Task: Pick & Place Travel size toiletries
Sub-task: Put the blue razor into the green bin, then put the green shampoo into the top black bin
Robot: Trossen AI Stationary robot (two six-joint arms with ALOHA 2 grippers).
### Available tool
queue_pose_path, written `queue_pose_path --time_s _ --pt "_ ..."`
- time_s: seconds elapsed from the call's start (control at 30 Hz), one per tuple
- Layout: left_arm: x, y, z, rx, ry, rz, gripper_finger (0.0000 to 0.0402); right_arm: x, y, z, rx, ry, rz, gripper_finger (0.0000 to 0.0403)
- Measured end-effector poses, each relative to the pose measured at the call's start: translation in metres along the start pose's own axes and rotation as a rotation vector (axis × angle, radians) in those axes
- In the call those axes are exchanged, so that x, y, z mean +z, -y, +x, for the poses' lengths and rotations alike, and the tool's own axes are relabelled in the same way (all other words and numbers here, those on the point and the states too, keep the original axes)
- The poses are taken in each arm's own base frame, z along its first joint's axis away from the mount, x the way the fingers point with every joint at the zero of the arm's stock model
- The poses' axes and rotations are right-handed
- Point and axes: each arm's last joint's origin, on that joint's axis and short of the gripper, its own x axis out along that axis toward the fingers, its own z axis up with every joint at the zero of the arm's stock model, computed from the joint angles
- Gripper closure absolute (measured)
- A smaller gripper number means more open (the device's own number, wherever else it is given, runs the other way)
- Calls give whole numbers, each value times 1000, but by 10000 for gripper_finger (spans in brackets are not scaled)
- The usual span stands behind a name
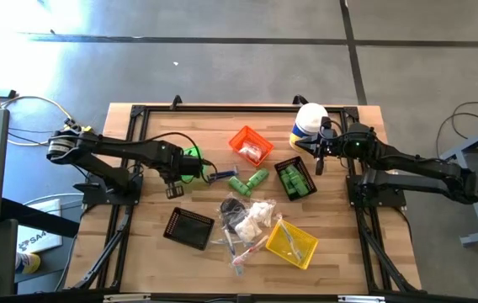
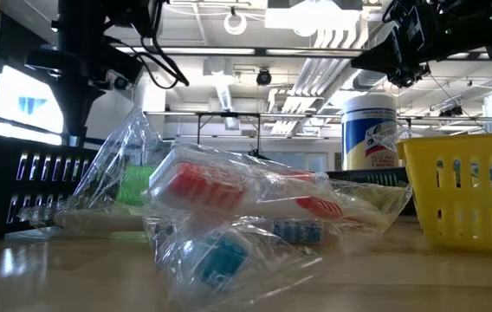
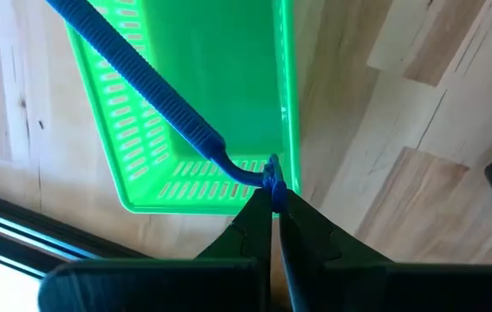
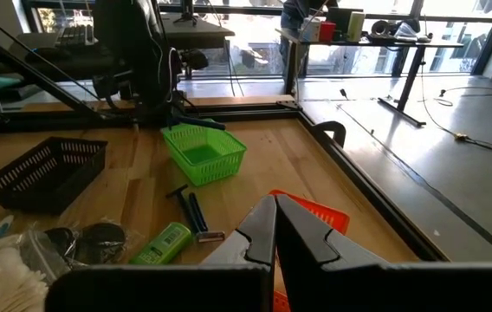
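Observation:
My left gripper (image 3: 272, 204) is shut on a thin blue razor-like piece (image 3: 142, 78) over the green bin (image 3: 229, 52); the bin also shows in the high view (image 1: 193, 155). My right gripper (image 4: 274, 221) is shut and empty, up above the table near the orange bin (image 1: 252, 145) and the white canister (image 1: 309, 124). A second dark blue razor (image 4: 192, 211) and green tubes (image 1: 247, 180) lie on the table. A pile of clear-wrapped sticks and white packets (image 1: 247, 220) lies in the middle. My left gripper pinches the blue piece's bent end (image 3: 262, 176) between its two fingertips. The long handle runs away from the fingers, across the green bin's open top. From the right wrist view it looks clear of the bin's floor (image 4: 201, 126).
A black bin with green bottles (image 1: 295, 178) stands right of centre, an empty black bin (image 1: 188, 227) at the near left, a yellow bin (image 1: 292, 242) at the near right. Bare wood lies along the table's near edge. Black frame rails run round the table.

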Motion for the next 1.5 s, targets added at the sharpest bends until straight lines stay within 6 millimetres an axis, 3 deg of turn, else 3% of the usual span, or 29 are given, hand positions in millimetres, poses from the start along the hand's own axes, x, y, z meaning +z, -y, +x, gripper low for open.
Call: queue_pose_path --time_s 0.17,0.5,0.63,0.8,1.0,1.5 --pt "0 0 0 17 6 9 384 0 0 0 0 0 0 400" --pt "1 -3 0 92 26 85 307 0 0 0 0 0 0 400" --pt "1 -2 0 63 19 85 294 0 0 0 0 0 0 400" --pt "4 1 0 -5 46 76 332 0 0 0 0 0 0 400" --pt "20 6 -2 -86 196 30 395 0 0 0 0 0 0 400" --pt "74 17 -36 -297 842 -75 392 -1 0 0 2 -15 34 400"
